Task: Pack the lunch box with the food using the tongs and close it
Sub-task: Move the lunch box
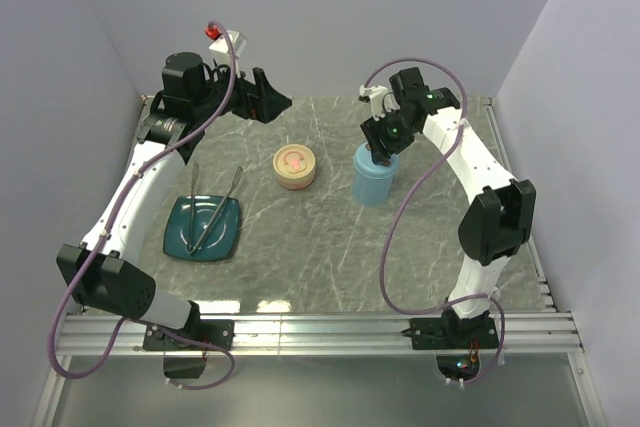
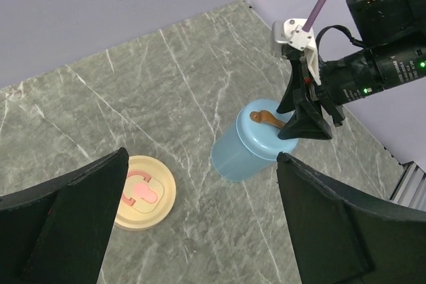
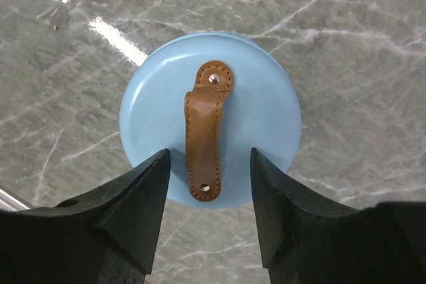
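The lunch box (image 1: 375,180) is a light blue cylinder right of centre, its lid on, with a brown leather strap (image 3: 204,139) across the top. My right gripper (image 1: 383,150) hovers just above the lid. In the right wrist view it (image 3: 210,151) is open, a finger on each side of the strap and touching neither side. The tongs (image 1: 192,207) lie spread in a V on the dark teal plate (image 1: 225,242) at the left. My left gripper (image 1: 268,104) is raised at the back left, wide open and empty (image 2: 202,155). The food is hidden from every view.
A round cream disc (image 1: 295,166) with a pink inset sits on the marble table (image 1: 320,247) between the plate and the lunch box; it also shows in the left wrist view (image 2: 142,192). Grey walls close in the back and sides.
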Available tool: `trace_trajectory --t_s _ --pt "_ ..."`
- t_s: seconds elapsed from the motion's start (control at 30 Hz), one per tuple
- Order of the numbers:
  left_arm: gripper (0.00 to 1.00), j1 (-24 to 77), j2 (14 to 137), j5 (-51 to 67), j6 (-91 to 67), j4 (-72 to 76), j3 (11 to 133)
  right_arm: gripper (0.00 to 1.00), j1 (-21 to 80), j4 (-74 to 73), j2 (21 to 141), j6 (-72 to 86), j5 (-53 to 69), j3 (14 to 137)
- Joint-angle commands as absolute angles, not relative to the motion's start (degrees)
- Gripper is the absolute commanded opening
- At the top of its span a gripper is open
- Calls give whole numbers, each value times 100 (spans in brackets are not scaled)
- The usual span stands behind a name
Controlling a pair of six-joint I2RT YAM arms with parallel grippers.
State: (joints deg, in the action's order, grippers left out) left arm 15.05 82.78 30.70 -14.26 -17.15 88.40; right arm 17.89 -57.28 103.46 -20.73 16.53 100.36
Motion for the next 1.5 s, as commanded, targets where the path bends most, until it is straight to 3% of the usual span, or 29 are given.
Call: trace_trajectory --t_s 0.0,0.67,1.47 --pt "99 1521 8227 3094 -1406 -1635 9123 59 1837 -6600 10591 -1978 1477 10449" --pt "99 1521 8227 3094 -1327 -1679 9132 46 1995 -6715 10793 -2048 1389 10240" --pt "99 1521 8165 3111 -1231 -1687 8921 48 2013 -6574 10960 -2083 1371 9861"
